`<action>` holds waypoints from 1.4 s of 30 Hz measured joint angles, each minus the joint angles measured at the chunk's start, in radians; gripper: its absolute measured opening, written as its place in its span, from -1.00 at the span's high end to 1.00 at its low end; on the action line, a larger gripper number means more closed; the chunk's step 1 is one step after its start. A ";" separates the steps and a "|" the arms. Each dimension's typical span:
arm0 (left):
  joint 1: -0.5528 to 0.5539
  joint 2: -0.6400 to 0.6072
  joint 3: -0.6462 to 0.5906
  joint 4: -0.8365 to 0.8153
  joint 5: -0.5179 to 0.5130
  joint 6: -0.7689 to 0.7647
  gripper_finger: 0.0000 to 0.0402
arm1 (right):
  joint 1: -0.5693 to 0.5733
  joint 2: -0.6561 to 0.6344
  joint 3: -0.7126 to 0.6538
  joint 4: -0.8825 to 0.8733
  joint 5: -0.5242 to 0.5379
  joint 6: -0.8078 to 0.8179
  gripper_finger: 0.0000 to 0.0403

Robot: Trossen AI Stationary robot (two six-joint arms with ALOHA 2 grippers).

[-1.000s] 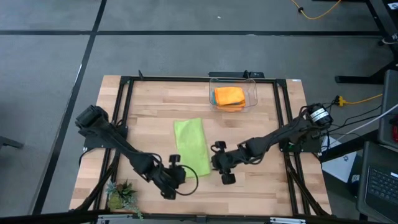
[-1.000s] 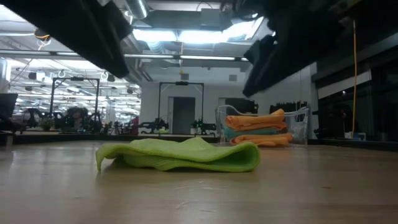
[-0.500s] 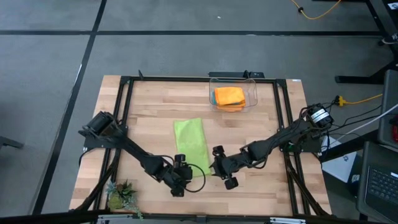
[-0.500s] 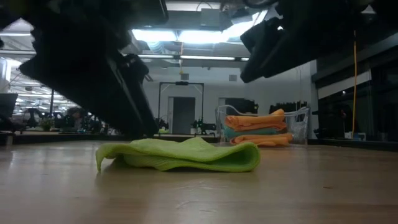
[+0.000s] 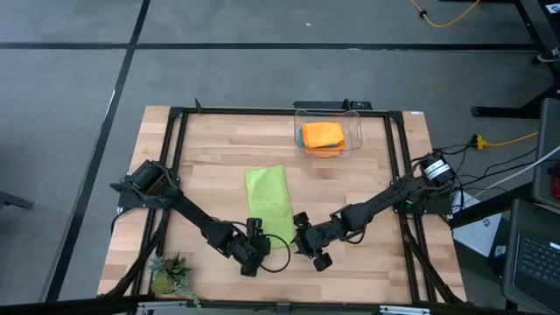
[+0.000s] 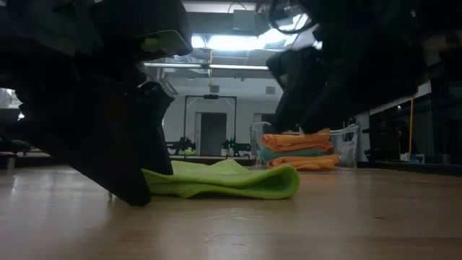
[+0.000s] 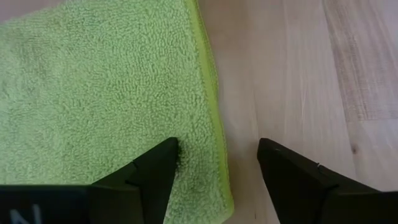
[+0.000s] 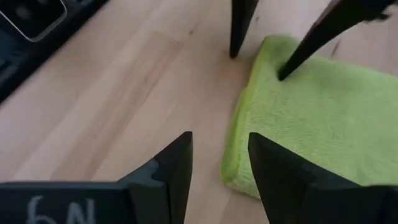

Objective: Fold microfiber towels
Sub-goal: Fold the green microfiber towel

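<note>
My left hand [image 5: 255, 248] is down at the near end of the lime green towel [image 5: 270, 203], fingers apart, straddling the towel's edge with one finger [image 7: 152, 171] on the cloth. My right hand [image 5: 308, 246] hovers just beside the same end, fingers apart, holding nothing. The towel lies folded on the counter [image 5: 210, 157]; the orange towels [image 5: 322, 135] sit in a clear bin [image 5: 353, 119].
</note>
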State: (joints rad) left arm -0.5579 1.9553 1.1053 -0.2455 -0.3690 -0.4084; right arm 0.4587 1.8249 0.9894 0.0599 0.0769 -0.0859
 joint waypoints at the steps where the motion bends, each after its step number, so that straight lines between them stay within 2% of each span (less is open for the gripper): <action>1: 0.002 0.000 0.000 0.000 0.004 0.000 -0.10 | -0.003 0.012 0.000 0.005 -0.001 0.000 0.21; 5: 0.002 0.001 0.000 0.000 0.006 -0.001 -0.09 | -0.017 0.046 0.000 0.010 -0.002 0.025 0.09; 13: 0.002 0.003 -0.001 -0.002 0.015 -0.006 -0.09 | -0.024 0.059 0.000 0.015 -0.005 0.024 -0.36; 21: 0.002 0.004 -0.002 -0.005 0.018 -0.003 -0.09 | -0.027 0.141 0.005 0.047 0.000 0.003 -0.40; 26: 0.001 0.003 -0.002 -0.009 0.011 0.000 -0.08 | -0.030 0.145 0.005 0.052 -0.005 0.040 -0.29; 30: 0.009 0.004 0.000 -0.042 0.020 0.000 0.02 | -0.030 0.147 0.004 0.060 -0.004 0.029 -0.14; 36: 0.010 0.004 0.000 -0.056 0.001 0.000 0.33 | -0.030 0.150 0.003 0.080 -0.003 0.030 0.17; 42: 0.010 0.005 -0.003 -0.053 -0.022 -0.001 0.71 | -0.030 0.153 0.001 0.102 0.013 0.056 0.57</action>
State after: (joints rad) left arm -0.5480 1.9602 1.1026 -0.2981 -0.3906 -0.4095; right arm 0.4282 1.9778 0.9901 0.1620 0.0900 -0.0298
